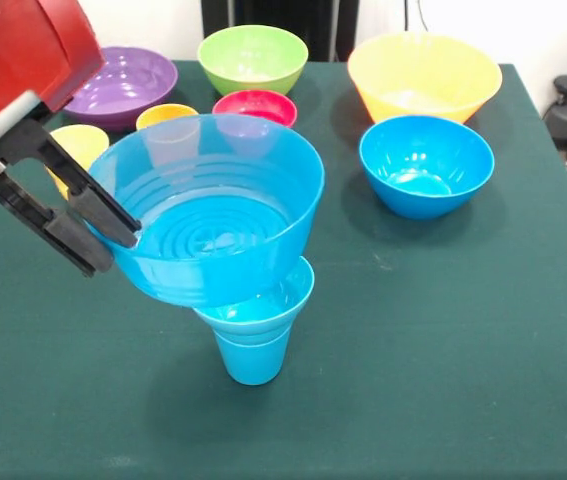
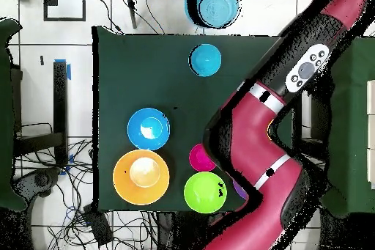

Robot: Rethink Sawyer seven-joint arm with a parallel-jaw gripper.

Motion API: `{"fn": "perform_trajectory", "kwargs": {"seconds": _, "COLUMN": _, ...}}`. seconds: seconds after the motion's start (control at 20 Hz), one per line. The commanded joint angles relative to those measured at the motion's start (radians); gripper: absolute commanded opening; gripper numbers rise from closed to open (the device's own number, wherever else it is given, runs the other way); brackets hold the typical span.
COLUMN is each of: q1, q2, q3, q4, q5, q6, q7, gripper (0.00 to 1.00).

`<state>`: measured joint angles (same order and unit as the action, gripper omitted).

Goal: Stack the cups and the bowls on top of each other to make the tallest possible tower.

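Two views are covering this moment, the front one first. A blue cup (image 1: 253, 352) is standing upright on the green table (image 1: 443, 330), and a small blue bowl (image 1: 261, 298) is sitting in its mouth. A wide blue bowl (image 1: 213, 215) is being held tilted in the air above that small bowl, its left rim lower. The gripper (image 1: 98, 228) is pinching this wide bowl's left rim, one black finger (image 1: 103, 207) lying over the rim and the other outside the wall. Behind the cup, toward the far edge, a red bowl (image 1: 255, 105), a green bowl (image 1: 253, 58) and a purple bowl (image 1: 123, 85) are sitting apart. An orange cup (image 1: 166, 117) and a yellow cup (image 1: 81, 145) are standing left of the red bowl, partly hidden by the wide bowl and the gripper. To the cup's far right, a blue bowl (image 1: 426, 165) is sitting in front of the yellow-orange bowl (image 1: 424, 75).

Looking down from overhead, the red arm (image 2: 271, 115) is crossing the table's right side. The stack (image 2: 206, 59) is showing as a blue circle on the cloth, while the wide bowl (image 2: 214, 6) is appearing beyond the table's upper edge. Below and left of the stack are lying the blue bowl (image 2: 149, 128) and the yellow-orange bowl (image 2: 141, 177). The red bowl (image 2: 201, 157) and green bowl (image 2: 204, 192) are lying beside the arm, while the gripper is partly showing at the picture's top edge.
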<state>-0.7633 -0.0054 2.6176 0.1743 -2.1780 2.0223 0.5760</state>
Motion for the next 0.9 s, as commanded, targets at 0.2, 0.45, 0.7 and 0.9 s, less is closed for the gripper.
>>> {"fn": "perform_trajectory", "kwargs": {"seconds": 0.2, "q1": -0.04, "q2": -0.07, "q3": -0.419, "q4": 0.197, "q5": 0.188, "q6": 0.126, "q7": 0.089, "gripper": 0.0}}
{"fn": "perform_trajectory", "kwargs": {"seconds": 0.45, "q1": -0.09, "q2": -0.025, "q3": -0.53, "q4": 0.323, "q5": 0.373, "q6": 0.09, "q7": 0.215, "gripper": 0.0}}
{"fn": "perform_trajectory", "kwargs": {"seconds": 0.7, "q1": -0.088, "q2": -0.041, "q3": -0.621, "q4": 0.323, "q5": 0.48, "q6": 0.075, "q7": 0.245, "gripper": 0.0}}
{"fn": "perform_trajectory", "kwargs": {"seconds": 0.9, "q1": -0.081, "q2": -0.049, "q3": -0.676, "q4": 0.327, "q5": 0.554, "q6": 0.057, "q7": 0.277, "gripper": 0.0}}
